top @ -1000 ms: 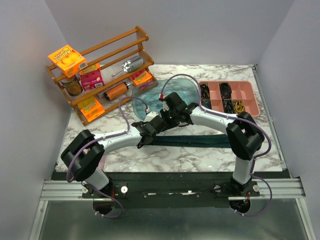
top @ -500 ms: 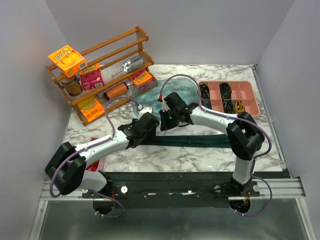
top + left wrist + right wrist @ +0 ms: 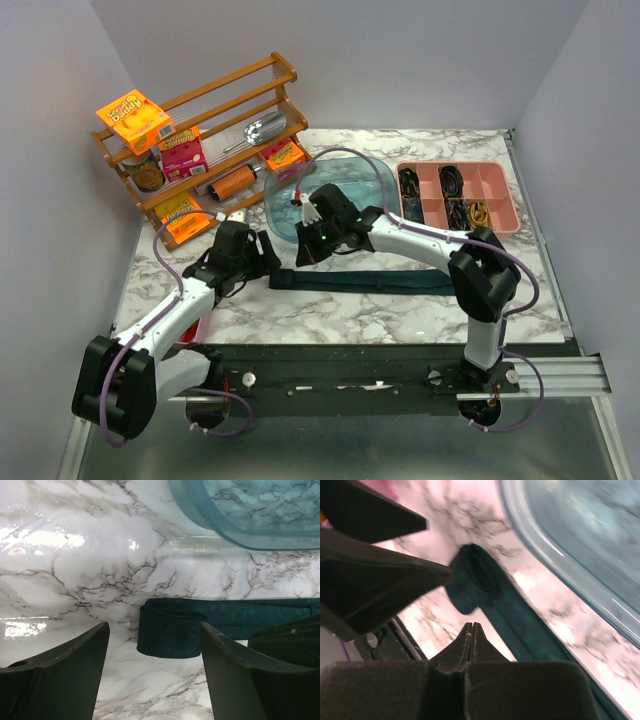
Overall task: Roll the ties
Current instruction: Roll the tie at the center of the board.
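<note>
Left claw [image 3: 154,630] has opened and backed off the tie [image 3: 172,639].

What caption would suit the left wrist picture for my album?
Open left gripper facing the folded-over end of the tie on the marble table, blue tub behind.

The tie [image 3: 370,283] lies on the table [image 3: 350,318] before the tub [image 3: 372,186]

Tub [image 3: 375,180]: near-left part hidden under right gripper [image 3: 303,255] in top view; cut off by top and right edges in both wrist views. Tie [image 3: 370,283], just near of tub: right tip hidden under right arm elbow [image 3: 480,275]; runs off right edge in left wrist view. Right wrist view blurred. Dark items in pink tray [image 3: 500,222], right of tub: too small to tell.
</note>
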### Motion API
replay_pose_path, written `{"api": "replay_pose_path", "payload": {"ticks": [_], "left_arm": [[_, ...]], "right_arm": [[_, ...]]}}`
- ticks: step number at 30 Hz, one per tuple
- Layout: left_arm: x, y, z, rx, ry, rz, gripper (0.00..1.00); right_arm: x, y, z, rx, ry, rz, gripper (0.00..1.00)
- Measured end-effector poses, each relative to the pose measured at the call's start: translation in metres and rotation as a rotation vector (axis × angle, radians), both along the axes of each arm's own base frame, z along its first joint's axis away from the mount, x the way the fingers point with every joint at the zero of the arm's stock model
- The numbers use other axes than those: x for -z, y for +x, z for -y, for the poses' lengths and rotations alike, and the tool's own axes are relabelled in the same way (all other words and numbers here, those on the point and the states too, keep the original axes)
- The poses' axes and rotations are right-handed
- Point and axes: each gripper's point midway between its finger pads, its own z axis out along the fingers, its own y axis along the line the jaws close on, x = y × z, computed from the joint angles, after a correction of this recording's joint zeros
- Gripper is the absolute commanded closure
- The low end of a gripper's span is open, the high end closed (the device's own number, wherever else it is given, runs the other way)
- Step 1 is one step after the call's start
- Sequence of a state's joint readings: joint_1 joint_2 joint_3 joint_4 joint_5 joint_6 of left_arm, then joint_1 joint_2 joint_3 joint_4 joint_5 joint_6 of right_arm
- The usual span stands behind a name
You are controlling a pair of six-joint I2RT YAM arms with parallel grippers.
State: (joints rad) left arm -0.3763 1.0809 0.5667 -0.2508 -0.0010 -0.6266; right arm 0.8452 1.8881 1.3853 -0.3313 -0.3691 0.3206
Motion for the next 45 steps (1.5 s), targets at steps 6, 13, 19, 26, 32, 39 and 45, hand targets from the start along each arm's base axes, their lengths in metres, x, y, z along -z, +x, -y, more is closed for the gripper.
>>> {"api": "replay_pose_path", "payload": {"ticks": [6,13,19,26,32,39,45], "left_arm": [[0.013,-0.006,-0.012,-0.038,-0.14,-0.039,0.18],[0.012,-0.006,-0.005,-0.017,-0.234,-0.027,0.18],[0.014,-0.007,0.001,0.01,-0.269,-0.013,0.19],[0.032,-0.01,0.003,0.017,-0.276,-0.047,0.23],[0.038,-0.009,0.01,0.042,-0.308,-0.052,0.32],[0.042,-0.006,0.02,0.072,-0.364,-0.038,0.42],[0.043,-0.001,0.025,0.085,-0.397,-0.013,0.43]], "right_arm": [[0.012,-0.012,-0.032,-0.079,0.021,-0.032,1.0],[0.041,-0.014,-0.033,-0.079,-0.029,-0.064,1.0],[0.051,-0.007,-0.028,-0.047,-0.071,-0.055,1.0],[0.059,-0.001,-0.022,-0.028,-0.093,-0.061,1.0],[0.059,0.005,-0.018,-0.011,-0.094,-0.061,1.0],[0.06,0.011,-0.013,-0.004,-0.091,-0.065,1.0],[0.061,0.008,-0.013,-0.032,-0.076,-0.076,1.0]]}}
